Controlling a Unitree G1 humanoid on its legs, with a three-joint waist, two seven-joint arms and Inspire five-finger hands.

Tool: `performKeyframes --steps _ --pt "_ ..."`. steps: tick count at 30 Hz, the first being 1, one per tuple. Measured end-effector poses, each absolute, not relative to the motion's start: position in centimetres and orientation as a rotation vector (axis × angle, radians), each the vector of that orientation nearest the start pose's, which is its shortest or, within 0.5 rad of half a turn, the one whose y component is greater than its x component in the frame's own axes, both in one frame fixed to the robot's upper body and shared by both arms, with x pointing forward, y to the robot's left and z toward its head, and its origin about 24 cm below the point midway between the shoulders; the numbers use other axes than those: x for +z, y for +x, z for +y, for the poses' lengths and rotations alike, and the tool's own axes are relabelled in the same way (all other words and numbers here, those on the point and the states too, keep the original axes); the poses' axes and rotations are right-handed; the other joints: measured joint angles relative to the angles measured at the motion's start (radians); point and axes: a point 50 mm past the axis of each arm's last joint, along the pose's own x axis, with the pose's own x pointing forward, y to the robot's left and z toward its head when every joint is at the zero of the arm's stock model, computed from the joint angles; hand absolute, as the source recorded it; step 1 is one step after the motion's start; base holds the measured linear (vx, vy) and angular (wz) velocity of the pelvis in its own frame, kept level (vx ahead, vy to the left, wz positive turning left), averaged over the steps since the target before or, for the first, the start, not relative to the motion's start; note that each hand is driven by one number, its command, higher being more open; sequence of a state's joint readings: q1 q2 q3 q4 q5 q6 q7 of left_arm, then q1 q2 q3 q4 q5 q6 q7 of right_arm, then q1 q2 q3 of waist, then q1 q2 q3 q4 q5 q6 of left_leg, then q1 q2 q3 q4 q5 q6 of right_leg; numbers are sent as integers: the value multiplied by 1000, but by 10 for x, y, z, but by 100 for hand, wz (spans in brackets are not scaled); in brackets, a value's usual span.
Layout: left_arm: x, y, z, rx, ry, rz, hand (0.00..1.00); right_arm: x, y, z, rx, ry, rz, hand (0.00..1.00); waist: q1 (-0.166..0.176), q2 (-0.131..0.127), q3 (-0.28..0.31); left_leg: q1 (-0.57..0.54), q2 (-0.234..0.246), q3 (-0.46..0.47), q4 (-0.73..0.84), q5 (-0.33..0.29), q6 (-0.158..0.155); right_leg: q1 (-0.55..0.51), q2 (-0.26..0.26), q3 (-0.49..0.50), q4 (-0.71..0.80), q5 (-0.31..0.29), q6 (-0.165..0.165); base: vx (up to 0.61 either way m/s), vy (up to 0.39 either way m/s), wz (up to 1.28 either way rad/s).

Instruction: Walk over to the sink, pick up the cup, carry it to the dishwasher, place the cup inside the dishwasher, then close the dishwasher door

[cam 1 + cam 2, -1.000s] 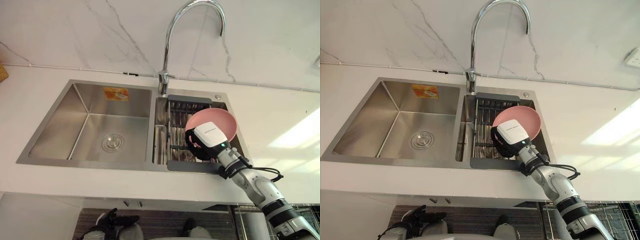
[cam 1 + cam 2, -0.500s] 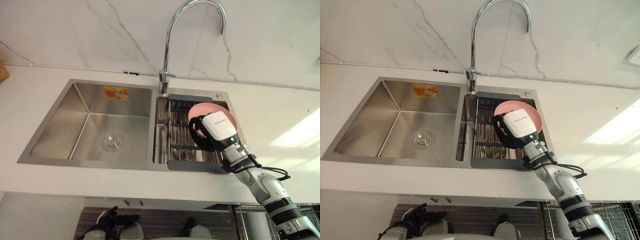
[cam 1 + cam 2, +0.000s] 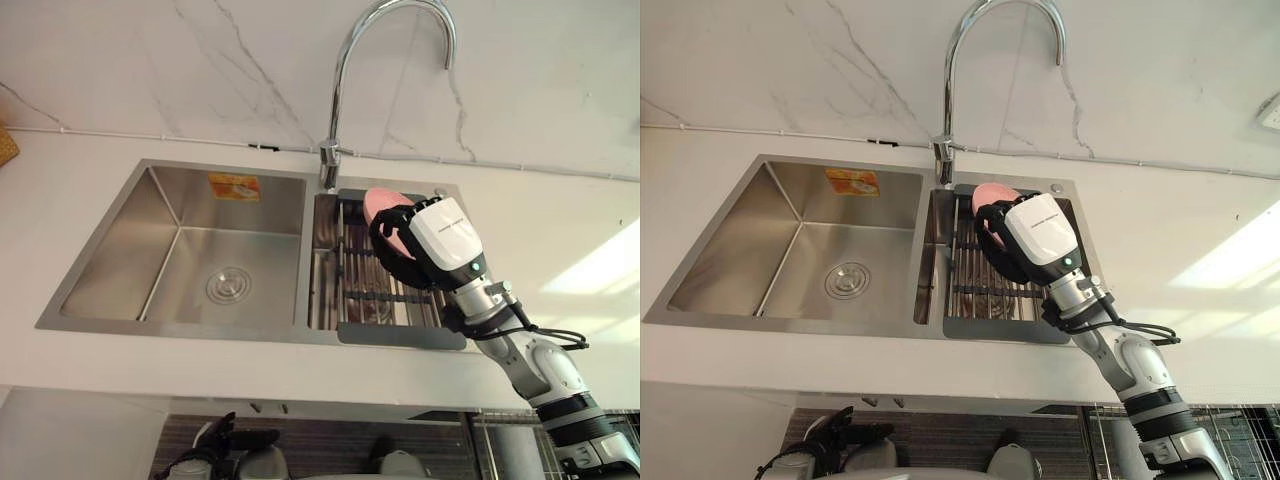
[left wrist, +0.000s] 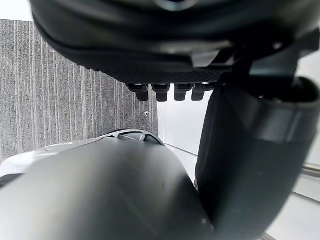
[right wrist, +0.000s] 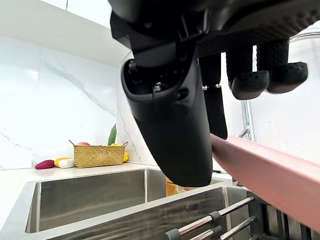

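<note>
A pink plate (image 3: 380, 205) is tipped on edge above the dish rack (image 3: 350, 290) in the sink's right basin, near the faucet base. My right hand (image 3: 425, 245) is shut on it: in the right wrist view the pink rim (image 5: 270, 170) runs between the thumb (image 5: 175, 130) and the curled fingers (image 5: 265, 75). Most of the plate is hidden behind the hand. My left hand (image 3: 222, 437) hangs low below the counter's front edge, its fingers (image 4: 170, 91) relaxed and holding nothing.
The steel double sink (image 3: 180, 240) is set in a white counter (image 3: 560, 250), with a tall chrome faucet (image 3: 340, 80) between the basins. A straw basket of produce (image 5: 97, 155) stands far off on the counter. A wire rack (image 3: 1240, 420) shows low on the right.
My right hand has risen and swung toward the faucet with the pink plate, lifting it off the rack and turning it from face-up to nearly edge-on.
</note>
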State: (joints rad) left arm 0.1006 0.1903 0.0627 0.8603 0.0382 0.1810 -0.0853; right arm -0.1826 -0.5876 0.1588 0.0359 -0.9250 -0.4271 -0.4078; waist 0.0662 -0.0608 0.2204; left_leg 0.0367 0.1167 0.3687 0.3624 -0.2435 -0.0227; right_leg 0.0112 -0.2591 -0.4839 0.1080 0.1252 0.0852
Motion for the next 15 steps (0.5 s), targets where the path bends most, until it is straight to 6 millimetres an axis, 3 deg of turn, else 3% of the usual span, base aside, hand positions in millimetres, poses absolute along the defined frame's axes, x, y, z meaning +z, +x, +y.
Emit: performKeyframes --steps 15 --pt "-146 109 229 91 126 1135 100 127 262 -170 95 -1327 -866 0 0 0 0 5 -5 1 -9 1 1 1 -3 1 0 -1 2 0 0 0"
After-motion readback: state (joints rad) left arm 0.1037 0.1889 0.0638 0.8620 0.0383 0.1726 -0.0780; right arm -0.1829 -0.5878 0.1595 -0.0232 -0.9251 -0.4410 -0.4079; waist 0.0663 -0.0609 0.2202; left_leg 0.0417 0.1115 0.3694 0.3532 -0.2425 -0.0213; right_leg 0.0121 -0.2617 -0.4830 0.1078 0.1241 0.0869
